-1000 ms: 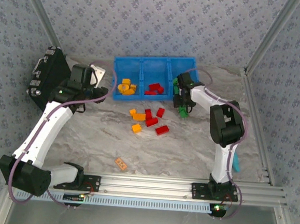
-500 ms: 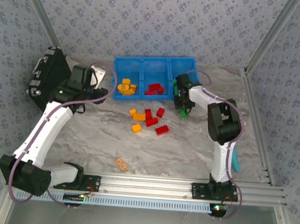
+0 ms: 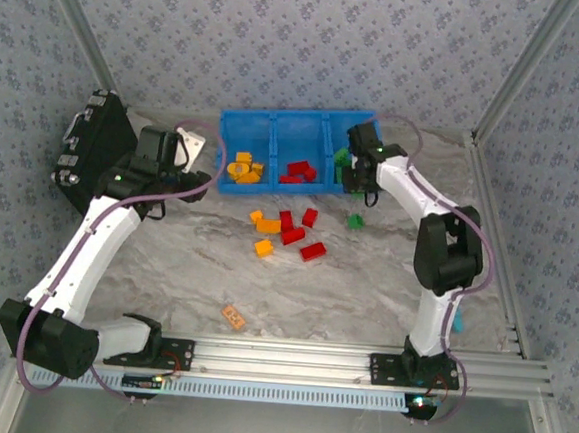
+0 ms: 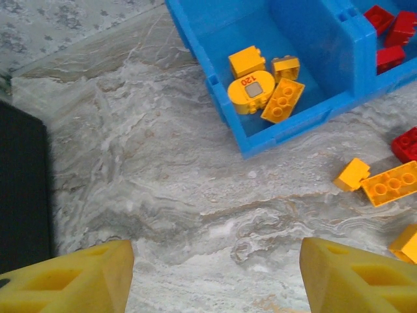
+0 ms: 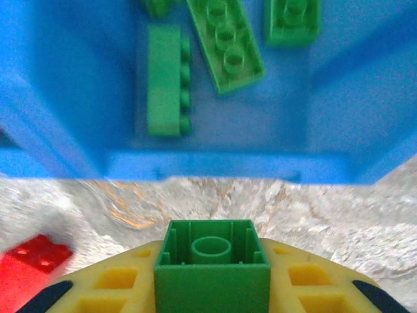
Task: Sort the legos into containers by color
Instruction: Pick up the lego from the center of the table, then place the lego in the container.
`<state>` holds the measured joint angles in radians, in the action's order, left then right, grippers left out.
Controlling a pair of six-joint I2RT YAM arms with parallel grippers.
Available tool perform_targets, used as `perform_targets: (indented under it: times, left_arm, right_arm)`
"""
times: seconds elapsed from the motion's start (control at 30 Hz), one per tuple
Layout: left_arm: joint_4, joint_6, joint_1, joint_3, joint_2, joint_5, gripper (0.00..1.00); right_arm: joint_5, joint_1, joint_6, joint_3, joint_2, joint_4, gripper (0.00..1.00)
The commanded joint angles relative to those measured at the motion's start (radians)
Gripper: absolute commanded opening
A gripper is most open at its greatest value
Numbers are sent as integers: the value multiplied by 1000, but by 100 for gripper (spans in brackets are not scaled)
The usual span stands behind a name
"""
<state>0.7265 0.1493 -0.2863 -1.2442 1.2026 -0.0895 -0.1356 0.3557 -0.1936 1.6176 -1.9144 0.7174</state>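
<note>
Right hand [image 3: 354, 177] with green lego [image 5: 212, 267] now beside blue bin [image 5: 195, 166]; red legos [image 3: 294, 229] nearby.

Marbled table [image 3: 374, 288], blue bin [image 3: 277, 117], loose legos [image 3: 292, 235]

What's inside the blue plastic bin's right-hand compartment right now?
That compartment holds green plastic pieces: a narrow brick on its side, a long studded plate, a square brick, and another cut off at the frame's edge. Its far end is out of frame.
</note>
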Motion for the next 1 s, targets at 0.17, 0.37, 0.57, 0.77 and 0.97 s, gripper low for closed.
perform_targets:
  times: [0.17,0.37,0.57,0.77,0.97]
  left_arm:
    - [-41,-8,-12,2,-20,169,69]
    - [-39,36,-40,-33,-20,151,68]
    - [-41,81,-78,-37,-35,163,70]
    - [-36,98,-96,-33,-41,158,70]
    - [-41,101,-105,-19,-48,154,73]
  right_arm:
    - [1,-22,43,224,-81,19,31]
    - [25,-51,42,442,-264,7,30]
    - [56,-70,27,702,-446,92,37]
    - [63,-76,-5,744,-499,107,42]
    - [45,-73,-12,629,-421,67,54]
